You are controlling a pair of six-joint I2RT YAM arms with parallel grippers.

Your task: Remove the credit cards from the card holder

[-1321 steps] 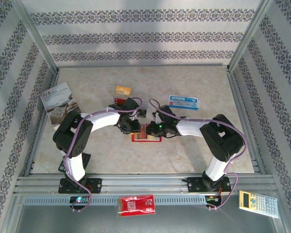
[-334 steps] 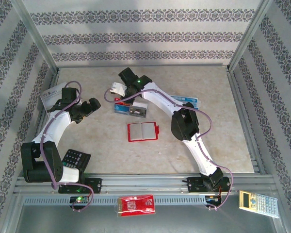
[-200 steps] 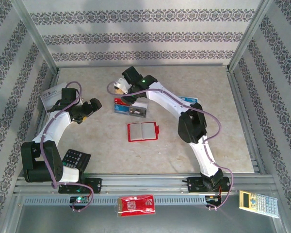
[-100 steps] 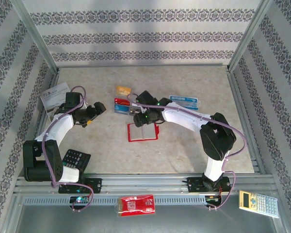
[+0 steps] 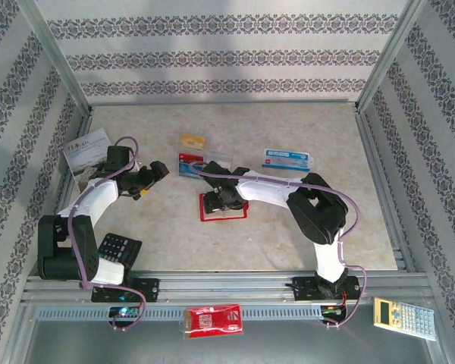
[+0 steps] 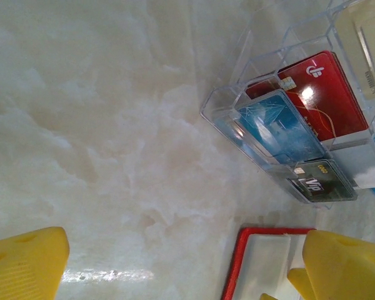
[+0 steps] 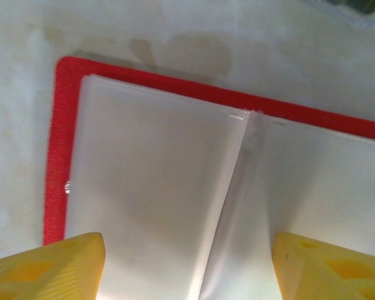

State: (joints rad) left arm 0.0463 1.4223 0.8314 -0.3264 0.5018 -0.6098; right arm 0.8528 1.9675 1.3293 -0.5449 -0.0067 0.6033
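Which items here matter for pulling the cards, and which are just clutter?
Job: card holder, lying open; orange-yellow card; clear card tray, cards standing in it.
Clutter: brochure; black calculator; red packet; yellow calculator; blue-and-white flat item.

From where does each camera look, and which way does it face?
Top external: above and behind the bases, looking down on the table; both arms, left gripper, right gripper.
Left wrist: on the left arm, facing down at a clear card tray; its yellow fingers.
Right wrist: close above the open card holder; its yellow fingers.
Shared: both wrist views catch the card holder.
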